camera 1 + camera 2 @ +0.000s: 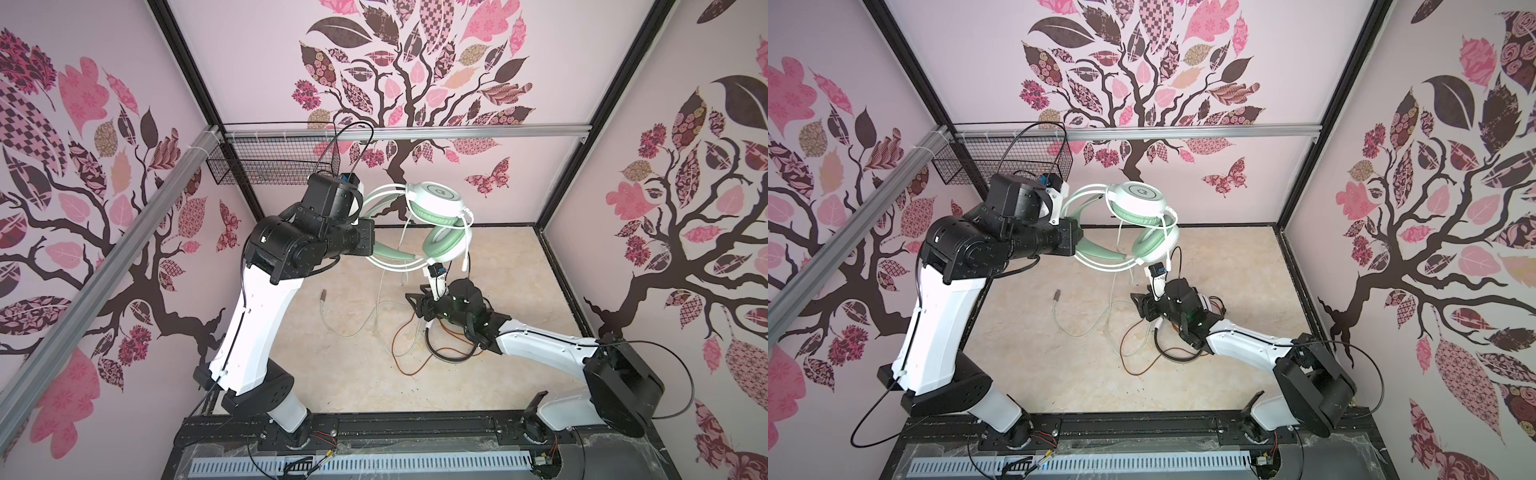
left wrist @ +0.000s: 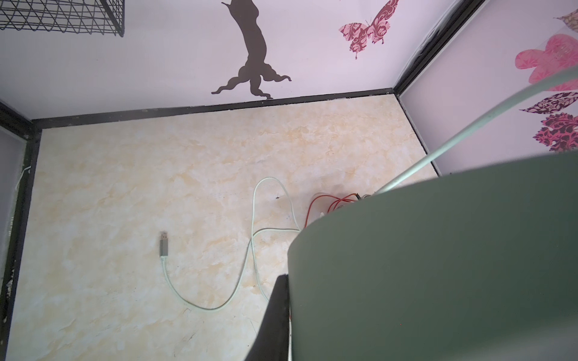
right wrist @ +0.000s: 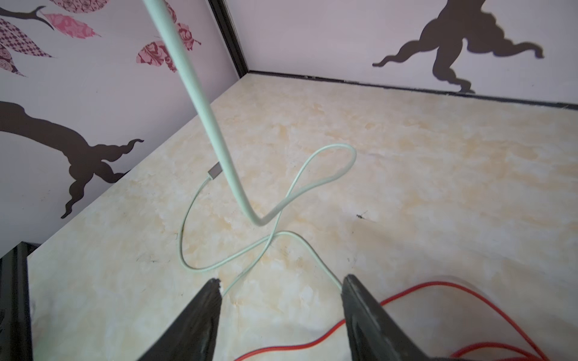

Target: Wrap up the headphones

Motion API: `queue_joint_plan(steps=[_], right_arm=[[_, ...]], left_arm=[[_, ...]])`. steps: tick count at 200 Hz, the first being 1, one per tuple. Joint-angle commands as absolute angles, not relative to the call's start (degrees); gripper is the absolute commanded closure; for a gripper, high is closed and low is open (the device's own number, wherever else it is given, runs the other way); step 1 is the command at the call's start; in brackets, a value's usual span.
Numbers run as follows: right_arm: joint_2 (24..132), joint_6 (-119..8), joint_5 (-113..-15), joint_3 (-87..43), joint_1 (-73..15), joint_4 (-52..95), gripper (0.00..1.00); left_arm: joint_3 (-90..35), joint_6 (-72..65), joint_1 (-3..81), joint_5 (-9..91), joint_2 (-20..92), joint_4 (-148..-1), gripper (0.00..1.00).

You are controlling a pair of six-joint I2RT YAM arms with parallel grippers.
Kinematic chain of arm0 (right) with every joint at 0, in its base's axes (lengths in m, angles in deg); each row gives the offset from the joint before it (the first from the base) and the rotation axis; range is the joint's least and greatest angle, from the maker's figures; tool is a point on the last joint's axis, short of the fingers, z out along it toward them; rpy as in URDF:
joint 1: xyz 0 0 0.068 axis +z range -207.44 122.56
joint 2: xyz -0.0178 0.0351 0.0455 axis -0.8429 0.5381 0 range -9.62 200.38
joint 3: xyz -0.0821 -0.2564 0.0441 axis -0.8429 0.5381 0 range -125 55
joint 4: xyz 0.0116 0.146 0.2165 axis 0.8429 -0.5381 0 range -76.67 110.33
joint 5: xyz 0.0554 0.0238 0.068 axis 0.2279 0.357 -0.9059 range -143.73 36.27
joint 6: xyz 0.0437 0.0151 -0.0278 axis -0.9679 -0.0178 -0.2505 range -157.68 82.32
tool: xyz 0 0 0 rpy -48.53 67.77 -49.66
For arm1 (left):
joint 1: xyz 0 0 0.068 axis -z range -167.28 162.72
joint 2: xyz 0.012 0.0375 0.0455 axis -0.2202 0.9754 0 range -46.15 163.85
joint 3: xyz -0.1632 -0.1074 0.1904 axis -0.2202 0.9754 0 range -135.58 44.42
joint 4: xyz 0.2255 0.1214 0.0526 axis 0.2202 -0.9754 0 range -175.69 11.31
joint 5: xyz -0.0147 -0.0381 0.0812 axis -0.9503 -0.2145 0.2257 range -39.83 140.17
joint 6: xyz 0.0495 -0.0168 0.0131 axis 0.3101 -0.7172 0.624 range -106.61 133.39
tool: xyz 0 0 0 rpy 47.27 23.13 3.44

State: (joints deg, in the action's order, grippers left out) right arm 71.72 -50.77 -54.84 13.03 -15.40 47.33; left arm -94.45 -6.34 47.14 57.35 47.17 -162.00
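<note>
Left end effector (image 1: 371,237) is clamped on the band of the mint-green headphones (image 1: 436,199), held up near the desk's (image 3: 438,187) back edge. Their cord (image 3: 196,93) drops down and arcs just ahead of the right end effector's (image 3: 281,284) spread-apart jaws, so right's closer, I'd say.

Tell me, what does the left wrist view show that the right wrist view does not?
Only the left wrist view: the wire basket and the band of the mint-green headphones, close up. Only the right wrist view: the right pincer, open above the table. Both: the pale green cord with its plug, and the orange-red cord, on the table.
</note>
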Motion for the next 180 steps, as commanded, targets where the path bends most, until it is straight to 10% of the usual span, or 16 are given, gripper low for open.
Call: queue_joint_plan(steps=[1,50,126,180], right_arm=[[75.8,-54.7,-48.7,9.5,-15.0,52.8,0.36],[85.0,-58.1,-52.8,2.4,-15.1,55.4,0.44],[83.4,-59.7,-50.7,8.3,-14.9,57.5,0.99],[73.2,-55.2,-47.2,15.0,-6.6,43.6,1.0]], left_arm=[[-97.9,-7.0,46.6,56.6,46.9,-158.5,1.0],[-98.0,-6.8,45.4,55.6,46.6,-158.9,1.0],[-95.2,-7.4,41.4,52.9,44.9,-157.9,1.0],[-88.9,-8.1,37.8,51.3,43.1,-155.9,1.0]])
